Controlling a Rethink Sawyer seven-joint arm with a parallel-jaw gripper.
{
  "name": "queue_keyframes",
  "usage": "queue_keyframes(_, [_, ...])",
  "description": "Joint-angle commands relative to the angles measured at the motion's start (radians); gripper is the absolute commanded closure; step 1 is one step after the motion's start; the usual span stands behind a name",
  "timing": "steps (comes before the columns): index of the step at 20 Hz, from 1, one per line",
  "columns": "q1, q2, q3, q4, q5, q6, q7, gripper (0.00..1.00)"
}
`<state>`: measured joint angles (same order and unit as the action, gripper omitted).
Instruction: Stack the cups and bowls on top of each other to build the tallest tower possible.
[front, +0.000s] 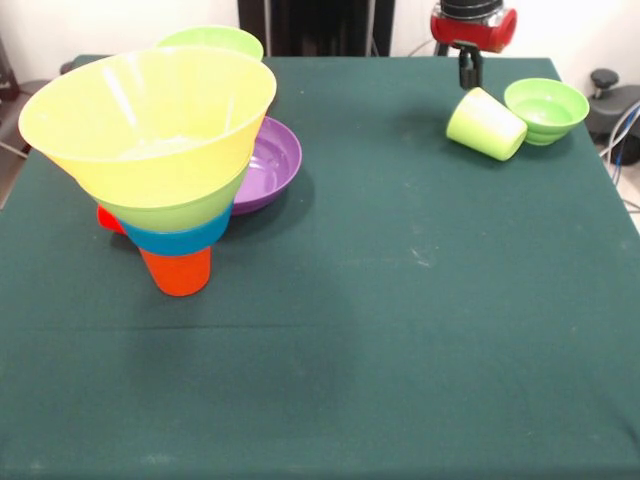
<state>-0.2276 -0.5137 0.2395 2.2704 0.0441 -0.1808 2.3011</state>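
Towering at the frame's left, the tower leans wide over its orange cup, so anything added must land centred and gently. Next down in size, the green cup lies tipped at upper right beside a small green bowl. My gripper hangs just above that cup from the top edge; I cannot tell whether it is apart or together.

red cup: I see only a sliver behind the tower
lime green bowl behind tower: only rim shows
gripper: I can't read its fingers
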Motion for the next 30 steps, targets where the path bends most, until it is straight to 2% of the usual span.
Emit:
queue_keyframes(1, [-0.009, 0.005, 0.016, -0.059, 0.001, -0.018, 0.135, 1.0])
queue_keyframes(5, [-0.048, -0.011, 0.043, -0.038, -0.022, -0.02, 0.135, 1.0])
queue_keyframes(9, [-0.093, -0.071, 0.073, -0.011, -0.028, 0.037, 0.12, 1.0])
queue_keyframes(18, [-0.109, -0.161, 0.108, 0.009, 0.003, 0.13, 0.113, 1.0])
queue_keyframes(30, [-0.125, -0.173, 0.148, -0.018, 0.014, 0.18, 0.111, 1.0])
